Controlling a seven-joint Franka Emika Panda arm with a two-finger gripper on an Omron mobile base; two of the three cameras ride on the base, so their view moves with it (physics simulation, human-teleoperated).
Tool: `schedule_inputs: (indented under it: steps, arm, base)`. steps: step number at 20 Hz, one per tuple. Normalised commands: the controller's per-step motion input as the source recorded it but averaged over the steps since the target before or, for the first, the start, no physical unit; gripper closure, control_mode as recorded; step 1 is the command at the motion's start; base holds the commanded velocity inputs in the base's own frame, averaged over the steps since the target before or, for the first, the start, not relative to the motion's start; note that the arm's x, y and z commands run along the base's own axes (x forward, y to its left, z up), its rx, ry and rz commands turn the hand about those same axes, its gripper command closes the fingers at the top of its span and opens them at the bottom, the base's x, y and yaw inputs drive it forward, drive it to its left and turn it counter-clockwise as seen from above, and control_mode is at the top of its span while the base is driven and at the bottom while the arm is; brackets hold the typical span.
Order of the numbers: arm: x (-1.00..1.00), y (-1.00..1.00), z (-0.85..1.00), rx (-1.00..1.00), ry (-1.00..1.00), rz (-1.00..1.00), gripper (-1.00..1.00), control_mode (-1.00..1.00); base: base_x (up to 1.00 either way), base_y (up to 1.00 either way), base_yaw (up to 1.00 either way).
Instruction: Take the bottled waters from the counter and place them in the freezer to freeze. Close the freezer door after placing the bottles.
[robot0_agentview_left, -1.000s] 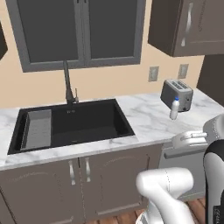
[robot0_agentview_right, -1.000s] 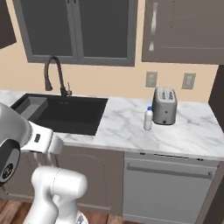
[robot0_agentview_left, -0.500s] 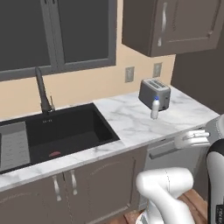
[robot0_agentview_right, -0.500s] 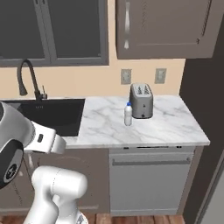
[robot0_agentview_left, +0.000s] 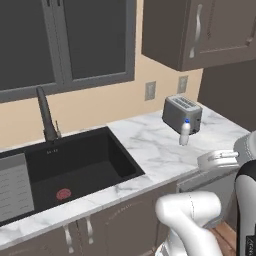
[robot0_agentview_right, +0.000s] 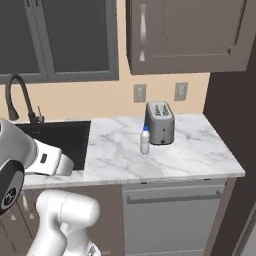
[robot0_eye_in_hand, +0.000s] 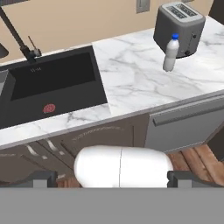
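Observation:
A white bottled water (robot0_agentview_left: 185, 133) (robot0_agentview_right: 145, 140) (robot0_eye_in_hand: 171, 53) with a blue cap stands upright on the white marble counter (robot0_agentview_left: 150, 147) (robot0_agentview_right: 192, 152) (robot0_eye_in_hand: 131, 72), just in front of a grey toaster (robot0_agentview_left: 182, 114) (robot0_agentview_right: 159, 122) (robot0_eye_in_hand: 179, 29). My gripper (robot0_eye_in_hand: 111, 178) hangs low in front of the counter, well short of the bottle. It is open, and its dark fingertips (robot0_eye_in_hand: 43, 178) stand far apart with no object between them. The freezer and its door are out of view.
A black sink (robot0_agentview_left: 65, 167) (robot0_agentview_right: 55, 137) (robot0_eye_in_hand: 52, 83) with a dark faucet (robot0_agentview_left: 46, 115) lies left of the bottle. A grey dishwasher front (robot0_agentview_right: 170, 215) (robot0_eye_in_hand: 188, 122) sits under the counter. Brown wall cabinets (robot0_agentview_right: 185, 35) hang above. A tall dark panel (robot0_agentview_right: 235, 100) closes the counter's right end.
The whole picture has shifted left in both base views, so the camera has moved right along the counter. Bottle and toaster keep their places on the counter. The gripper stays open.

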Motion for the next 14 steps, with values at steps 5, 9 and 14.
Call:
schedule_inputs:
  steps: [5, 9, 14]
  arm:
    - [0.00, 0.00, 0.00, 0.00, 0.00, 0.00, -1.00, 1.00]
    - [0.00, 0.00, 0.00, 0.00, 0.00, 0.00, -1.00, 1.00]
    - [0.00, 0.00, 0.00, 0.00, 0.00, 0.00, -1.00, 1.00]
  base:
    - [0.64, 0.08, -0.01]
    - [0.13, 0.04, 0.00]
    - [0.00, 0.00, 0.00]
